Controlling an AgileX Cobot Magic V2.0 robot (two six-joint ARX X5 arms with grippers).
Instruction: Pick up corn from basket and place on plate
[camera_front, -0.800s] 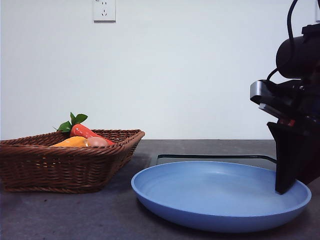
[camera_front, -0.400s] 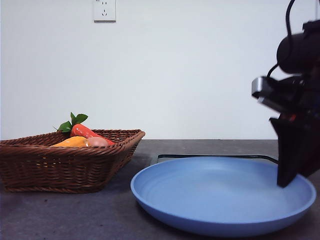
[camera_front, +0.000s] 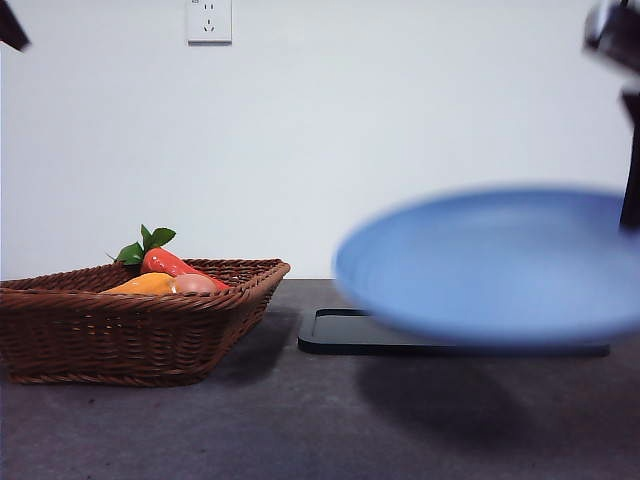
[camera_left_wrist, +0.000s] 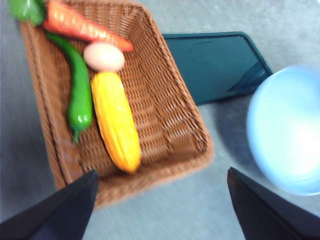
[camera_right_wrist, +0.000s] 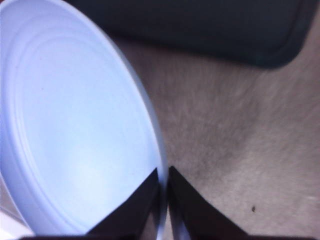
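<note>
Corn (camera_left_wrist: 115, 120) is seen lying in the basket (camera_left_wrist: 175, 130), not yet picked, while the plate (camera_front: 490, 265) is held raised beside the basket, clamped at its rim by the right end effector (camera_right_wrist: 164, 200), the left end effector (camera_left_wrist: 160, 200) spread wide above the basket.

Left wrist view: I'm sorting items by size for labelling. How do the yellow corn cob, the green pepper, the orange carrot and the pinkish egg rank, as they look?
1. Yellow corn cob
2. Green pepper and orange carrot: similar length, unsure
3. Pinkish egg
</note>
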